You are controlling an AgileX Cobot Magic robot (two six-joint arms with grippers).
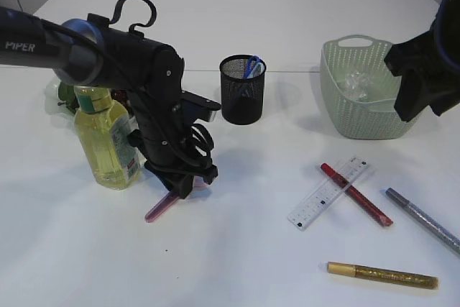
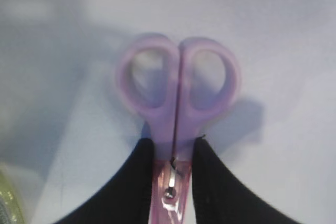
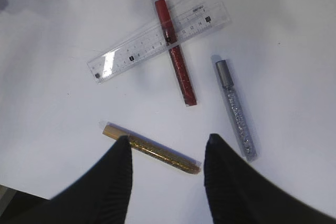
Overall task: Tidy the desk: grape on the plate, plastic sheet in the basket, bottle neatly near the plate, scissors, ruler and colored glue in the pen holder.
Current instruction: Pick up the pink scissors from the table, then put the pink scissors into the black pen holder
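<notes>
Left tool (image 2: 173, 174) apparently clamps scissors (image 2: 177, 93), angled down.

Exterior view: slanted down from the near side, facing far across the counter (image 1: 237, 249). Left wrist view: very close, straight down over the scissors (image 2: 177, 103), blurred. Right wrist view: higher, looking down on ruler (image 3: 157, 40) and three glue pens; the exterior view shares these at near right, and the scissors at left.
</notes>
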